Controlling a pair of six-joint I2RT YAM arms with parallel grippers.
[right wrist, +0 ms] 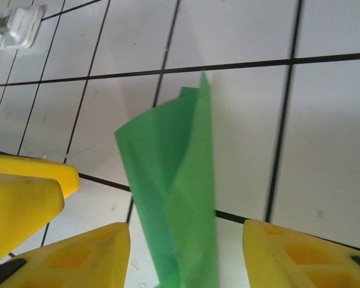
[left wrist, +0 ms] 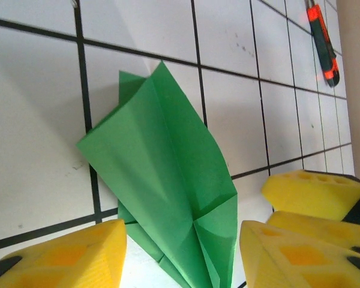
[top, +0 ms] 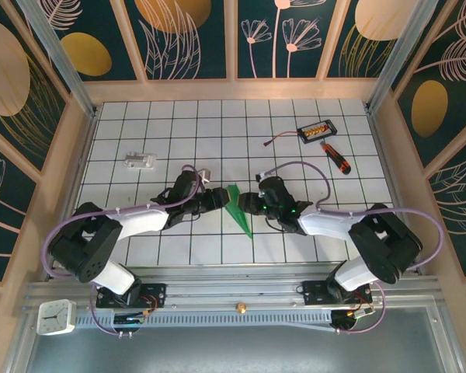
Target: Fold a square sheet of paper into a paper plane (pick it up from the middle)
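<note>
Two grippers met at mid-table in the top view. The left gripper (top: pixel 215 199) and right gripper (top: pixel 254 203) faced each other across the green paper plane (top: pixel 239 208), which lay on the tiles (top: pixel 217 140) with its point toward the near edge. There was bare grid all round. A utility knife and a black box (top: pixel 317 130) lay close together at far right, and a white fixture (top: pixel 139 161) at far left.

Left wrist: left gripper (left wrist: pixel 180 258) open, with a yellow finger either side of the paper plane (left wrist: pixel 168 180) and no pinch on it. The flaps were splayed loose. Could not tell whether the near-left finger (left wrist: pixel 66 255) brushed the paper's lower edge. The utility knife was far off.

Right wrist: right gripper (right wrist: pixel 186 258) likewise open, with tile showing between each finger (right wrist: pixel 300 252) and the paper plane (right wrist: pixel 174 192). The paper's far edge was free, with open tiles beyond it up to the white fixture (right wrist: pixel 15 27).
</note>
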